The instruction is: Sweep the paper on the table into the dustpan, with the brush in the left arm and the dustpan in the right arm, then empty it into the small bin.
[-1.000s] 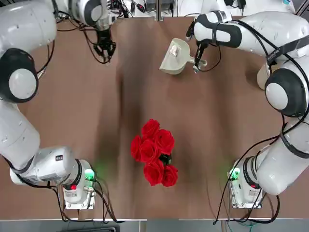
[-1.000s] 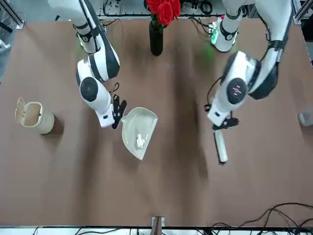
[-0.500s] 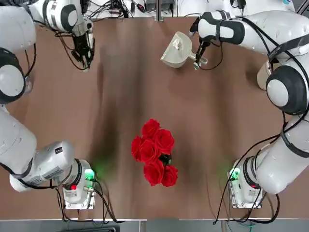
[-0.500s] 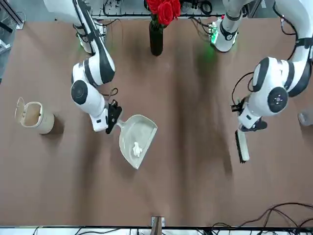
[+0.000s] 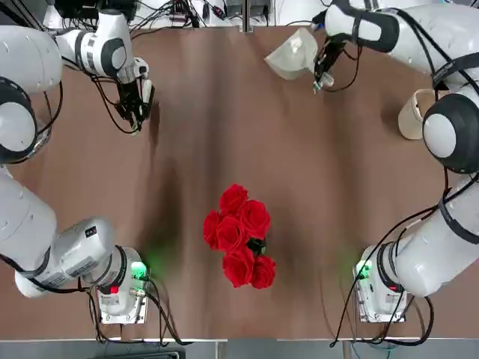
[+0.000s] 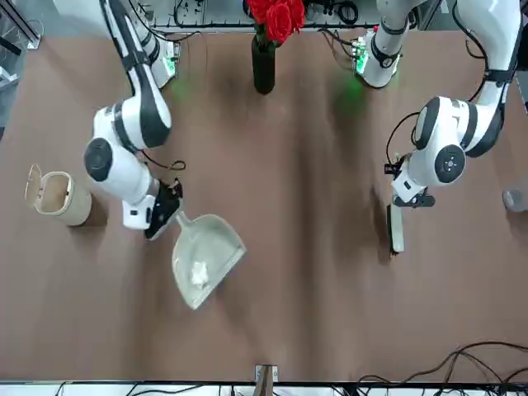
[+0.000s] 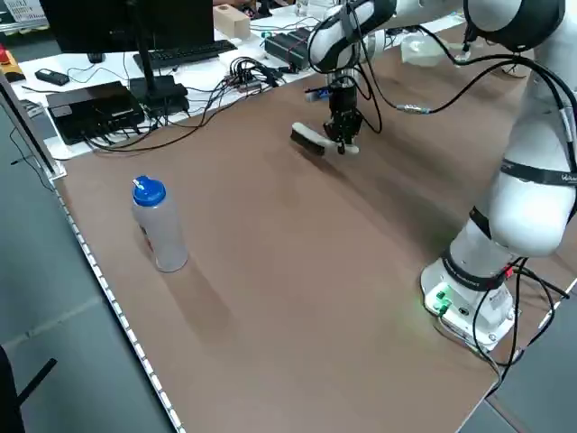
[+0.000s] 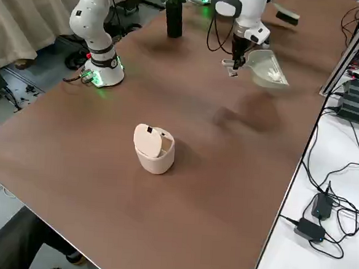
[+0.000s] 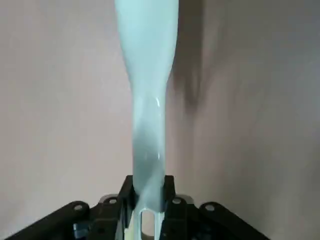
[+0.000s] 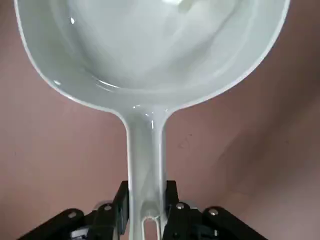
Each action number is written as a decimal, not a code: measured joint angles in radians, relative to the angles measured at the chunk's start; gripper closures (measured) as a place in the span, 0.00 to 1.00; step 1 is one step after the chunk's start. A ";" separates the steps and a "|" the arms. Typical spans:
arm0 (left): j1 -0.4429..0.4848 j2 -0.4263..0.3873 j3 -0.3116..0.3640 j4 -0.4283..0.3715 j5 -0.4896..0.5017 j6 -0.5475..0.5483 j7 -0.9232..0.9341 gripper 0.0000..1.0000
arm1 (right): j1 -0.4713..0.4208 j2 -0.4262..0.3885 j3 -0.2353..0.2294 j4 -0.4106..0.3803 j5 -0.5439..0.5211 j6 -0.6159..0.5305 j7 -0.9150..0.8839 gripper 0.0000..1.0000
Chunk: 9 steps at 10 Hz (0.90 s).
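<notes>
My right gripper (image 5: 322,75) is shut on the short handle of the cream dustpan (image 5: 290,54), which hangs above the table (image 5: 299,179) near its far edge. In the pan (image 6: 206,256) lies the small white paper ball (image 6: 198,271); the right side view shows the paper (image 8: 274,73) near the pan's mouth. My left gripper (image 5: 135,112) is shut on the handle of the white brush (image 6: 397,228), low over the table's far left part. The small bin (image 6: 56,196) stands at the robot's right with its flap lid tipped up, apart from the dustpan.
A bunch of red roses (image 5: 239,235) in a dark vase (image 6: 264,62) stands mid-table near the arms' bases. A clear bottle with a blue cap (image 7: 158,225) stands at the left edge. Cables and boxes lie beyond the far edge.
The right gripper has carried the dustpan, with the paper in it, away from the robot and toward the bin's side. The left gripper has taken the brush out to the left.
</notes>
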State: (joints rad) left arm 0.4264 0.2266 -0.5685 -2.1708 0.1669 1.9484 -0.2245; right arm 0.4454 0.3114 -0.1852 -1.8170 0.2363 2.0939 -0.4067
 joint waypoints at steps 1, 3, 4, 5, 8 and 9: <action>0.000 0.001 0.000 -0.008 0.000 0.009 0.000 0.73 | -0.020 0.000 -0.009 0.012 0.000 -0.001 0.093 0.67; 0.000 0.005 0.001 -0.016 0.000 0.026 0.000 0.73 | -0.043 0.000 -0.013 0.022 0.000 0.006 0.272 0.67; 0.000 0.010 0.002 -0.018 0.000 0.032 -0.002 0.73 | -0.044 0.000 -0.016 0.022 0.000 0.017 0.379 0.67; 0.001 0.014 0.005 -0.019 0.000 0.033 -0.009 0.73 | -0.044 0.000 -0.019 0.022 0.000 0.031 0.493 0.67; 0.021 0.023 0.011 -0.019 0.000 0.045 -0.022 0.73 | -0.043 0.000 -0.021 0.022 -0.023 0.069 0.842 0.67; 0.024 0.026 0.012 -0.019 0.000 0.047 -0.022 0.73 | -0.043 0.000 -0.023 0.022 -0.027 0.074 0.916 0.67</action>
State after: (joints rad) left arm 0.4503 0.2523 -0.5569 -2.1900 0.1667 1.9951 -0.2462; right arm 0.4022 0.3119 -0.2086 -1.7955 0.2092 2.1681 0.5090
